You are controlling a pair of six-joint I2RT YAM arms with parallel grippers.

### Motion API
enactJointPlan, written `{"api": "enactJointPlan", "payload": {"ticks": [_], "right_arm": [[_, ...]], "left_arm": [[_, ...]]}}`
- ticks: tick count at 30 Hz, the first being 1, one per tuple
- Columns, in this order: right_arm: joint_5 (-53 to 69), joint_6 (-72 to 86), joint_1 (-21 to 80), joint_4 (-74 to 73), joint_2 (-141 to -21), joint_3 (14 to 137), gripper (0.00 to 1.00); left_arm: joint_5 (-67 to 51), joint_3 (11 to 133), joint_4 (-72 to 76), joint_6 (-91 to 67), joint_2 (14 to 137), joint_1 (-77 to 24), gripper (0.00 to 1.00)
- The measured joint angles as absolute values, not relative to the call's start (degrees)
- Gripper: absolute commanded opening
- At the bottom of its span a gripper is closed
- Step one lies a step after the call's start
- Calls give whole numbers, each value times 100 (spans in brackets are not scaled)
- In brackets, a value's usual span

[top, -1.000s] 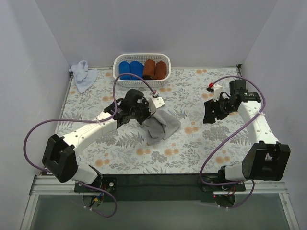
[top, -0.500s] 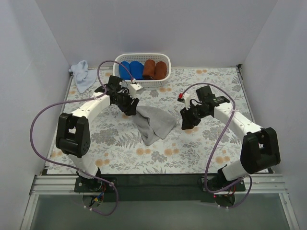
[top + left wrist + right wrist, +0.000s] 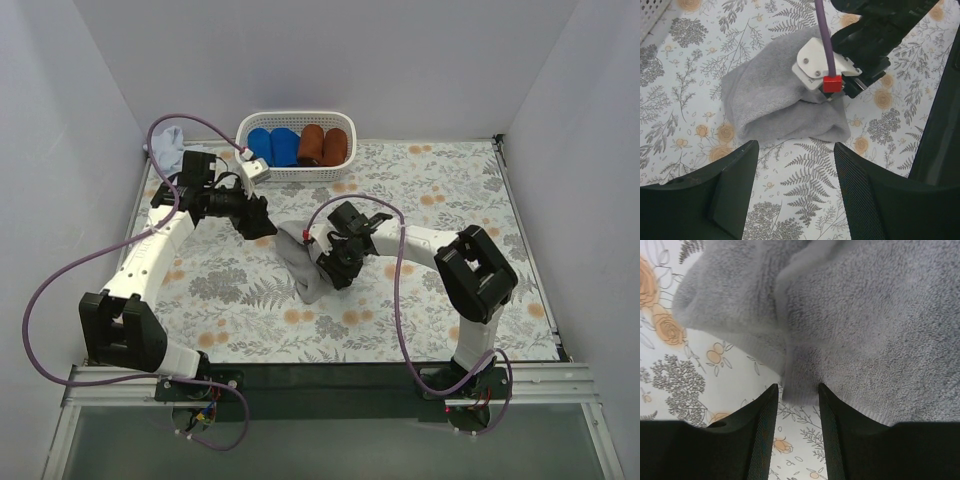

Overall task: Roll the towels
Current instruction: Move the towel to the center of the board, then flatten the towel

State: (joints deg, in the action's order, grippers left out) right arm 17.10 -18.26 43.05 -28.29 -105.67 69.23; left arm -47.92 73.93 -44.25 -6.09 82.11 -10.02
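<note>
The grey towel (image 3: 300, 262) lies crumpled and loosely folded on the flowered table (image 3: 450, 200), also seen in the left wrist view (image 3: 775, 105). My right gripper (image 3: 336, 268) rests at its right side. In the right wrist view it (image 3: 798, 388) is open, the towel's hemmed edge (image 3: 800, 382) just reaching between the tips. My left gripper (image 3: 258, 220) hangs open to the towel's upper left, apart from it, with only table between its fingers (image 3: 732, 190). The pale blue towel (image 3: 163, 138) lies bunched in the back left corner, partly behind a cable.
A white basket (image 3: 295, 172) at the back centre holds bright blue rolls (image 3: 272, 146) and rust-brown rolls (image 3: 323, 145). Purple cables loop from both arms. White walls close in the table on three sides.
My left gripper opened, let go of the grey towel and drew back to the left. The right arm swung left across the table to the towel's edge, its jaws narrower than before.
</note>
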Motion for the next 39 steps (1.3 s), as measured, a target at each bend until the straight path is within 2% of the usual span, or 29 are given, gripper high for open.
{"api": "enactJointPlan", "payload": {"ticks": [2,4,8,16,17,19,20,21,29,31,35,39], "right_arm": [[1590,-1817,4333,-2827,-10663,6976,38],[1509,-1817,4342,-2814,-10678,6987,33],[1319,-1817,4405,-2781,-10704,6997,2],[1267,-1817,4429,-2897,-10582,6997,1],[1302,-1817,4423,-2943,-10527,7000,10],[1404,-1809,4386,-3033,-10401,7011,17],[1452,-1817,4366,-3079,-10333,7032,4],[1498,-1844,4342,-3107,-10274,7059,1],[1747,-1852,4051,-3304,-10215,7159,1],[1927,-1817,3844,-3380,-10217,7260,1],[2510,-1658,3162,-3500,-10296,7747,1],[2978,-1509,2552,-3503,-10350,8117,1]], "left_arm": [[-4818,7384,-4504,-622,8211,-1002,58],[-4847,7384,-4560,-611,8202,-1002,58],[-4853,7384,-4659,-497,8106,-996,56],[-5028,6801,-4687,316,7321,-1044,55],[-5022,6672,-4711,471,7210,-1098,55],[-5013,6442,-4762,720,7063,-1232,55],[-5000,6342,-4783,832,7024,-1306,55],[-4984,6243,-4810,930,7006,-1378,55],[-4810,6055,-4838,1319,7057,-1791,53],[-4663,5863,-4683,1367,6960,-2250,52],[-4058,5050,-4141,1264,6613,-3461,38],[-3402,4731,-3465,895,6801,-4333,34]]}}
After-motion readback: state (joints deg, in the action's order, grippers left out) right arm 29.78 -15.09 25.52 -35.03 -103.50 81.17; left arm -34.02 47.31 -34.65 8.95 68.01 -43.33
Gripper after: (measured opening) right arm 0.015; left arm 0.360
